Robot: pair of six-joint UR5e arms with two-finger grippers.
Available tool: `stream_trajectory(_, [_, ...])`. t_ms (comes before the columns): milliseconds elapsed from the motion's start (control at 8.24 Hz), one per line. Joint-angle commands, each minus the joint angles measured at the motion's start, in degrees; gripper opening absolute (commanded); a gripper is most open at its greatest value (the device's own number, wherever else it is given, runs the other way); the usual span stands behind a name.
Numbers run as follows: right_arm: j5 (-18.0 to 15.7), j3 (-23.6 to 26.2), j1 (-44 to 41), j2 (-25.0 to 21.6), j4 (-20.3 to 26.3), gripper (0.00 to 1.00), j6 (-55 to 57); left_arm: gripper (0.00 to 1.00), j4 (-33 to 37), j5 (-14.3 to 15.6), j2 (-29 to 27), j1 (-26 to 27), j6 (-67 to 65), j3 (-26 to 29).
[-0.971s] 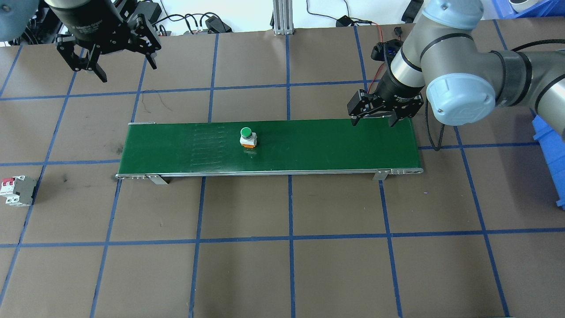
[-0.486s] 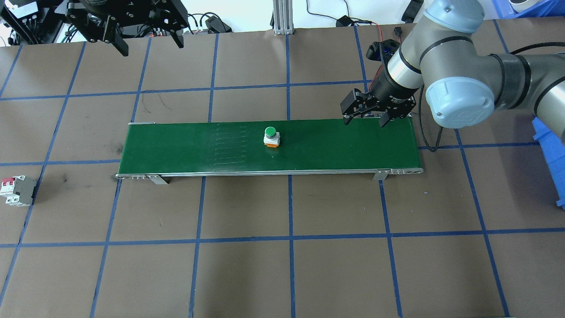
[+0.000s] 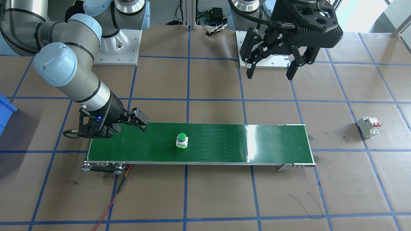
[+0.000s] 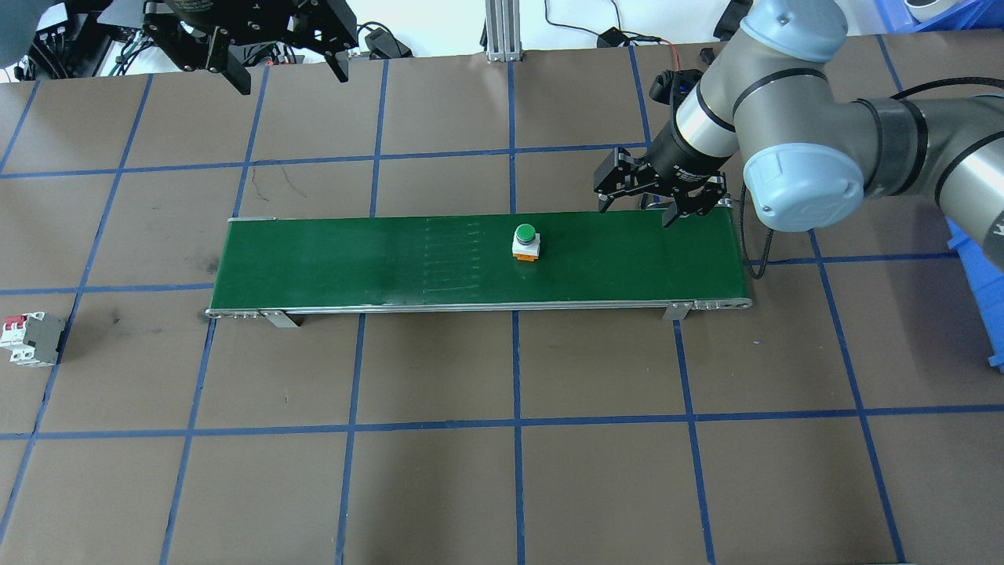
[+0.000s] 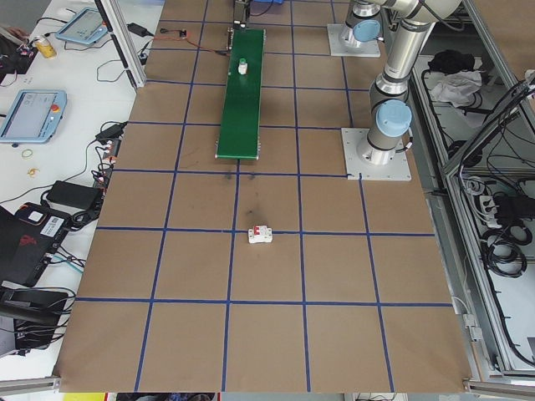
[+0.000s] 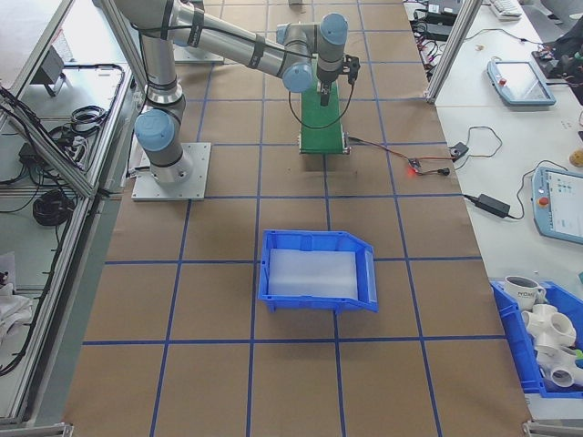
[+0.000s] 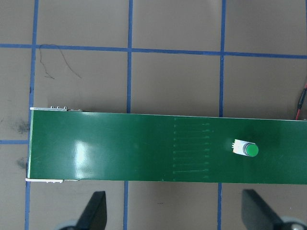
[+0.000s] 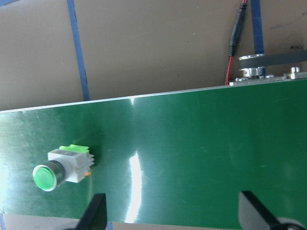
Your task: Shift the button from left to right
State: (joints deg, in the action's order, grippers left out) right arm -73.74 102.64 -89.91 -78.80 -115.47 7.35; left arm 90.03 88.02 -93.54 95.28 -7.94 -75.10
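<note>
1 button (image 4: 525,240) upright on 1 green belt (image 4: 329,263), 1 breaker (image 4: 30,339) off-belt, L gripper (image 4: 289,64) & R gripper (image 4: 637,205) both spread, empty

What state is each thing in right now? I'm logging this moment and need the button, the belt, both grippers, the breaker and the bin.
Small green-capped push-button: upright on the belt, untouched.
Long green conveyor belt: carrying only the button.
Right gripper: open, empty, over the belt's far edge.
Left gripper: open, empty, raised away from the belt.
White circuit breaker with red levers: on the table, off the belt.
Blue plastic bin: empty.

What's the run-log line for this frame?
button: upright on belt, right of middle | right gripper: open, over belt's right end | left gripper: open, raised, clear
</note>
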Motion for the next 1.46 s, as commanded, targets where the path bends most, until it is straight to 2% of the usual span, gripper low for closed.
stream_trajectory(0, [-0.6,-1.0,-4.1,2.1,-5.2,0.97,11.8,1.0,-0.1,0.0,-0.1,0.1,0.0,-0.1])
stream_trajectory(121, [-1.1,-1.0,-4.8,3.8,-7.1,0.96,12.2,1.0,-0.1,0.0,-0.1,0.1,0.0,-0.1])
stream_trajectory(364, [-1.5,-1.0,-4.8,6.6,-7.5,0.94,11.4,1.0,-0.1,0.0,-0.1,0.0,0.1,-0.1])
stream_trajectory(486, [-4.8,-1.0,-4.8,8.5,-7.4,0.94,8.3,1.0,-0.2,0.0,-0.1,0.0,0.3,-0.1])
stream_trajectory(607, [-6.5,-1.0,-4.7,9.1,-7.1,0.94,6.4,1.0,-0.2,0.0,-0.1,0.0,0.2,0.0])
stream_trajectory(729, [-6.7,-1.0,-4.7,9.2,-6.3,0.76,5.9,1.0,-0.2,0.0,-0.1,0.0,0.3,-0.2])
stream_trajectory(850, [-9.3,-1.0,-4.6,9.1,-3.9,0.43,3.8,1.0,-0.1,0.0,0.2,0.0,0.3,-0.3])
stream_trajectory(971, [-11.8,-1.1,-3.6,8.6,-3.5,0.15,0.9,1.0,-0.2,0.0,-0.1,0.0,0.3,-0.1])
stream_trajectory(1093, [-12.2,-1.4,-1.5,8.1,-3.4,0.02,-1.2,1.0,-0.4,0.0,-0.2,0.0,0.3,0.0])
stream_trajectory(1336, [-13.9,-2.6,2.1,5.4,1.5,0.0,-10.2,1.0,-0.4,0.0,-0.1,0.1,0.3,-0.2])
